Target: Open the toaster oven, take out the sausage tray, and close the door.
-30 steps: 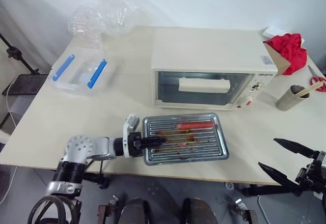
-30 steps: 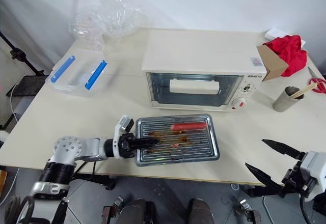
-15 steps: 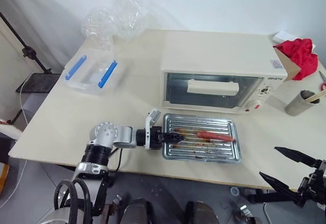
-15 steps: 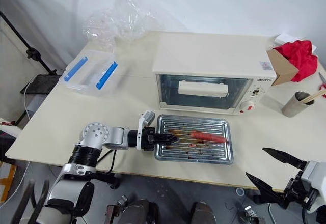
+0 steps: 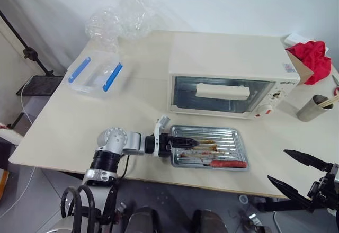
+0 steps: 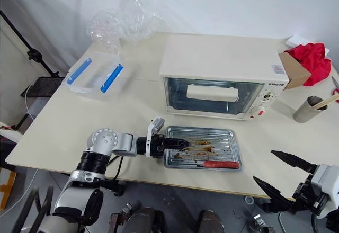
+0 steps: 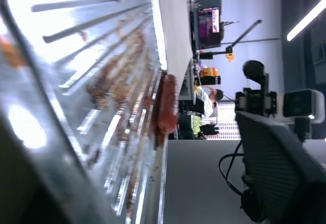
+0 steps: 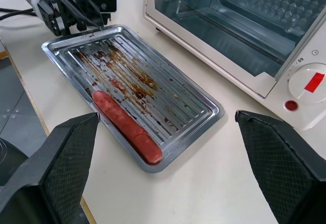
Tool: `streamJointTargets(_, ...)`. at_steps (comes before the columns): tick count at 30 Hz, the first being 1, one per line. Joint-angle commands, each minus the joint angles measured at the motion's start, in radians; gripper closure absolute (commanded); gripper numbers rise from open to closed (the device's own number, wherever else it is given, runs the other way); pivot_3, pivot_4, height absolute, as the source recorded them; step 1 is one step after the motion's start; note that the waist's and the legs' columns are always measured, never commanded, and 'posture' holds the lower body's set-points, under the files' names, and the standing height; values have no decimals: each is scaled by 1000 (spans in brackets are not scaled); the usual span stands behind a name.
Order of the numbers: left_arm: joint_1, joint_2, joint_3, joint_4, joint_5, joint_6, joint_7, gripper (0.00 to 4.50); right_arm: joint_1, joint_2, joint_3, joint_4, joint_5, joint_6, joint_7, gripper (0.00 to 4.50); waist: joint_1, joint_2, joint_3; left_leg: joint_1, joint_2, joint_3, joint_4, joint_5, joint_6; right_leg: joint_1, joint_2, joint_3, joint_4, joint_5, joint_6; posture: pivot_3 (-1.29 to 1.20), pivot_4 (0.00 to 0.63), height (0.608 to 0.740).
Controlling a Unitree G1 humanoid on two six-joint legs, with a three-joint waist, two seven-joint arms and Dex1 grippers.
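Tray-out step looked finished: sausage tray [image 6: 202, 148] sat on the table [image 6: 69, 127] before the toaster oven [image 6: 222, 74], door [image 6: 212, 95] shut, left gripper [image 6: 177, 143] spread at its near-left rim, right gripper [image 6: 278, 172] spread well clear; next, back the left off.

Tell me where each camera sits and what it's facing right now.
Head pair: high, looking down on the table, oven, tray; both arms show.
Left wrist: low over the tray's ribs, facing along the sausage.
Right wrist: behind the open right gripper, facing tray, oven, left gripper.
Shared: tray and sausage appear in every view.
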Motion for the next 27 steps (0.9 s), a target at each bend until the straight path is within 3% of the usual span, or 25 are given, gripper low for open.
streamJointTargets(1, 88, 115, -59, -133, 96, -96, -55, 14, 2, 0, -1, -8, 11, -8, 16, 0, -10, -1, 0, 0, 1, 0, 0, 0, 0, 0, 1, 0, 0, 0, 0, 0, 150, 740)
streamJointTargets(4, 164, 260, -129, -273, 154, -252, -207, 14, -4, -7, 1, 9, 6, -15, 35, 0, -34, -1, 1, 1, 3, 0, -1, 1, -3, -1, 5, 1, 1, 0, 0, 0, 150, 740)
streamJointTargets(10, 312, 465, -23, -328, 245, -590, -410, 14, -70, -18, 20, 60, -28, -61, 59, 0, -61, -3, 2, 14, 1, -2, -16, 2, -7, 0, 8, 8, 1, -1, -2, 0, 150, 740)
streamJointTargets(12, 347, 496, 15, -312, 266, -702, -486, 14, -86, -16, 30, 68, -36, -78, 72, 0, -59, -3, 3, 14, 2, -3, -19, 3, -9, -2, 8, 7, 1, -2, -4, 0, 150, 740)
streamJointTargets(15, 433, 538, 101, -286, 367, -1060, -642, 14, -114, -26, 60, 90, -41, -89, 105, 0, -52, -3, 3, 13, 5, -2, -20, 3, -10, -6, 8, 7, 1, -3, -5, 0, 150, 740)
streamJointTargets(19, 501, 601, 191, -262, 468, -1356, -726, 14, -197, -76, 96, 101, 34, -41, 172, 0, -50, -4, 4, 5, 5, 1, -20, 1, -9, -14, 7, 7, 2, -3, -6, 0, 150, 740)
streamJointTargets(27, 566, 606, 280, -258, 445, -1450, -766, 14, -247, -102, 118, 132, 33, -41, 230, 0, -43, -5, 5, -1, 0, 0, -16, 0, -5, -17, 6, 4, 2, -2, -3, 0, 150, 740)
